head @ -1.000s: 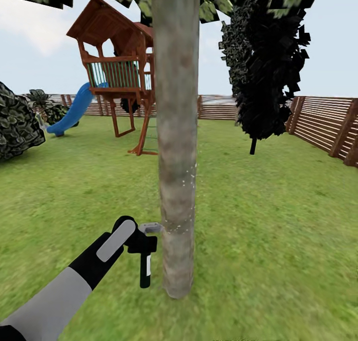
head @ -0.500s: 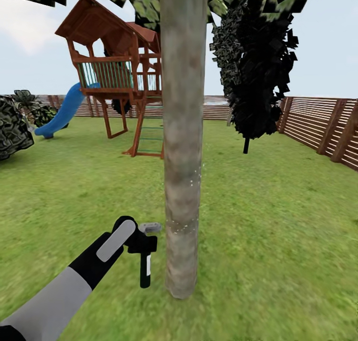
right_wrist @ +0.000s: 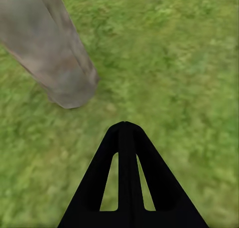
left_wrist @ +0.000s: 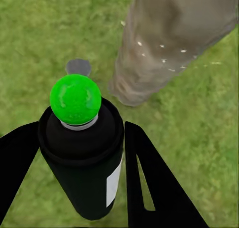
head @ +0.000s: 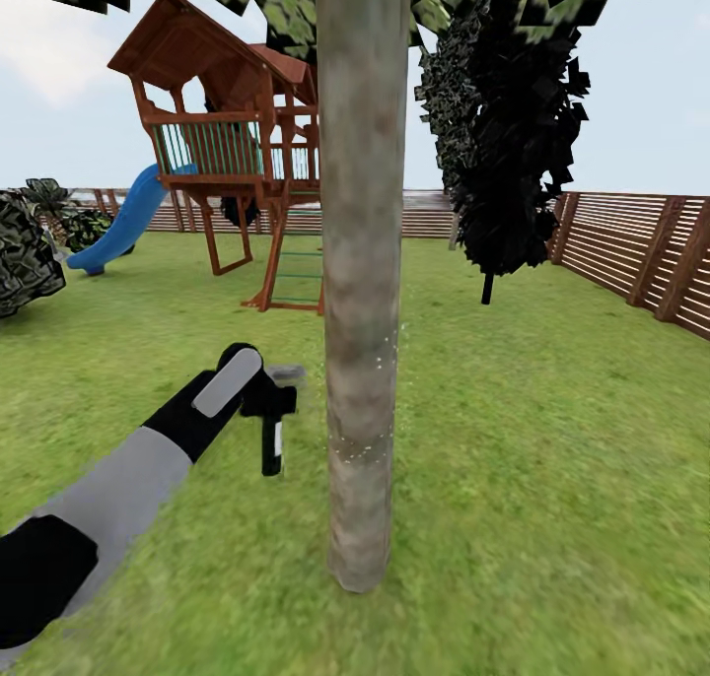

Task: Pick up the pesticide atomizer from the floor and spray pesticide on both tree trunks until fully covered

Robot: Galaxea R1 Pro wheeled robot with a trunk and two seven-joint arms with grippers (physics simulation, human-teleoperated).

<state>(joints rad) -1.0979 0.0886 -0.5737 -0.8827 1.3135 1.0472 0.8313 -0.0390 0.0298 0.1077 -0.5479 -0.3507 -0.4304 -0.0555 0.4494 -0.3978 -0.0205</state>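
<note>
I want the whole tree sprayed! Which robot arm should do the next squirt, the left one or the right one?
Probably the left. Its left gripper already holds the pesticide atomizer right beside the tree trunk, where only a few white specks of pesticide show. The right gripper is shut and holds nothing.

We see flat, even daylight under a pale sky [head: 641,75], bright throughout, with no distinct sun direction. The grass [head: 552,439] carries almost no cast shadows, even at the foot of the tree trunk [head: 363,292]; only soft mottling darkens the lawn. No glare shows anywhere. The head view is fairly sharp at centre, though the atomizer head [head: 286,372] smears into a grey streak (motion blur, it seems) and textures look coarse. Both wrist views are softer: their grass [right_wrist: 189,63] is blurry, the bark [left_wrist: 174,43] smudged, and the black left tool [left_wrist: 82,153] and right tool [right_wrist: 125,178] read as near silhouettes without detail.
</note>
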